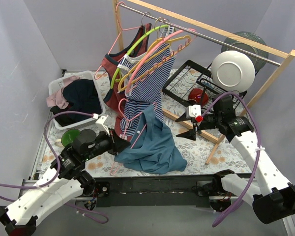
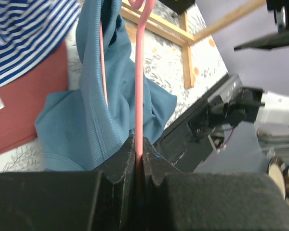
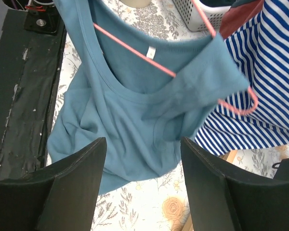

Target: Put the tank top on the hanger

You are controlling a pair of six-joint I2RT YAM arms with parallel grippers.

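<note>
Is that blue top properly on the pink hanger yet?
Partly on: the hanger runs through the neckline of the tank top, one end pokes out, and fabric sags onto the table.

The teal tank top [image 1: 155, 145] sags bunched near the table's [image 1: 196, 152] six o'clock edge, one strap hooked over the tilted pink hanger [image 3: 135, 49].

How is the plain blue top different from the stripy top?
The tank top is plain teal; the striped top has navy and white stripes. The tank top sags onto the table from a pink hanger that the left gripper holds; the striped top hangs up on the rail. Both are soft fabric tops.
</note>
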